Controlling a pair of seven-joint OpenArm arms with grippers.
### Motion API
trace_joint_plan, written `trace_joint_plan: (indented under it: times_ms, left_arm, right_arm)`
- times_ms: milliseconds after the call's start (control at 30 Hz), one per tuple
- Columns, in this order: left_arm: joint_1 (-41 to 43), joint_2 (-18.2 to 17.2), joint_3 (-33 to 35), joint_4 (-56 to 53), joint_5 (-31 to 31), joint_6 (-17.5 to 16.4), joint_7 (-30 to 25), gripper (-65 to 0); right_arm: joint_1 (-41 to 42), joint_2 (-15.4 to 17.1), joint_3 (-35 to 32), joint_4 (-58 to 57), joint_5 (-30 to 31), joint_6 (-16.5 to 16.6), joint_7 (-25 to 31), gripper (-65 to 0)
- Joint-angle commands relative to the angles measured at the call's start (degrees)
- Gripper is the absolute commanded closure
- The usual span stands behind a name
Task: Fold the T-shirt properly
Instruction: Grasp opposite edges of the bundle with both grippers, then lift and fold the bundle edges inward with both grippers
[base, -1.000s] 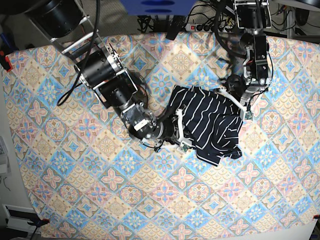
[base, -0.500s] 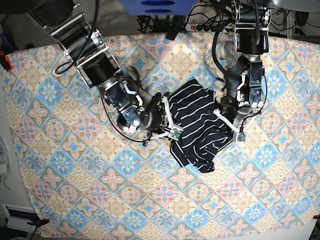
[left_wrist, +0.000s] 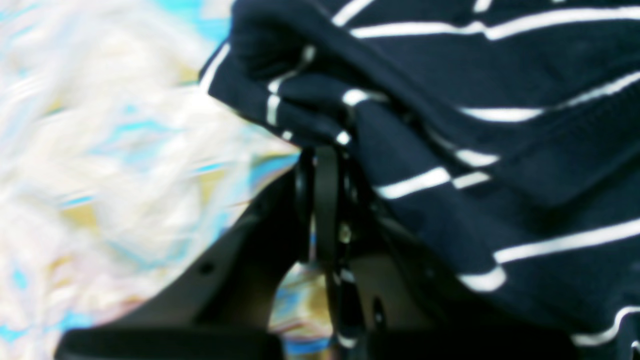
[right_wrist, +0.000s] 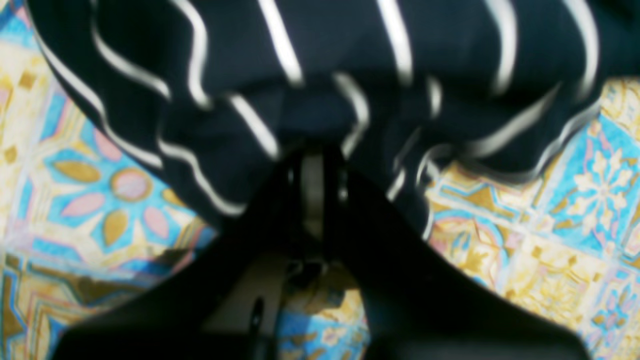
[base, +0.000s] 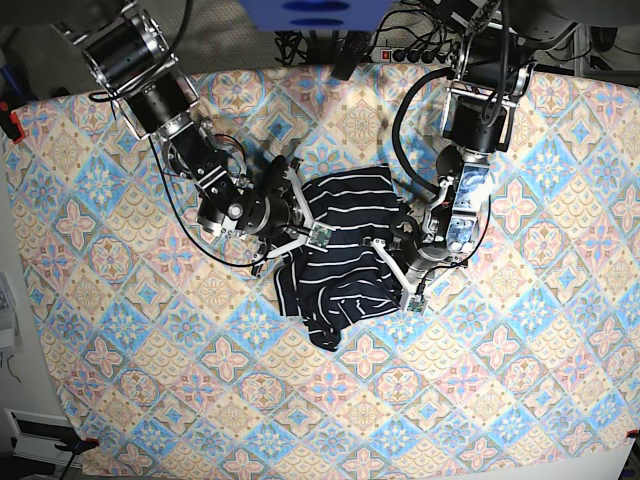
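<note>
The T-shirt (base: 338, 262), dark navy with thin white stripes, lies bunched up at the middle of the table, with a loose part trailing toward the front. My left gripper (base: 388, 250) is at the shirt's right edge. In the left wrist view this gripper (left_wrist: 325, 150) is shut on a fold of the T-shirt (left_wrist: 475, 100). My right gripper (base: 300, 226) is at the shirt's upper left edge. In the right wrist view this gripper (right_wrist: 312, 160) is shut on the T-shirt's fabric (right_wrist: 300, 60), which drapes over the fingers.
A pastel tile-patterned cloth (base: 150, 380) covers the whole table. A power strip and cables (base: 400, 52) lie past the left edge, near the front corner. A red clamp (base: 12, 122) holds the cloth at the left edge. Both arms lean in over the middle.
Both grippers have moved to the left with the shirt between them. The shirt has shifted left and is more bunched, with a part now trailing forward.
</note>
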Motion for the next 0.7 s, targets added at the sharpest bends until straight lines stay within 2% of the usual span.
trace_joint_plan:
  times_ms: [0, 133, 300, 433, 567, 667]
  left_arm:
    - [-1.5, 0.1, -0.1, 0.7, -0.3, -0.1, -0.4, 0.0]
    - [-0.1, -0.5, -0.2, 4.9, -0.2, -0.1, 0.2, 0.0]
    - [5.4, -5.2, -0.4, 14.9, -0.3, -0.1, 2.8, 0.0]
    - [11.0, -7.6, -0.5, 23.1, -0.3, 0.0, 2.8, 0.0]
    - [17.0, -7.6, -4.2, 29.1, -0.2, 0.0, 2.9, 0.0]
    - [19.8, -7.4, -4.9, 31.1, -0.2, 0.0, 2.9, 0.0]
  right_arm:
    - [1.1, 0.6, 0.3, 2.0, 0.6, -0.3, 1.0, -2.3]
    - [0.8, 0.9, 5.5, 4.7, 0.6, -0.3, 1.0, -2.2]
    - [0.1, 0.9, 11.9, 7.0, 0.7, -0.3, 1.4, -2.2]
    - [1.0, 1.0, 12.1, 7.0, 0.9, -0.3, 1.5, -2.2]
    - [3.6, 0.4, 9.3, 6.4, 1.0, -0.3, 1.5, -2.2]
    - [5.7, -1.8, 7.7, 5.4, 1.0, -0.3, 1.5, -2.2]
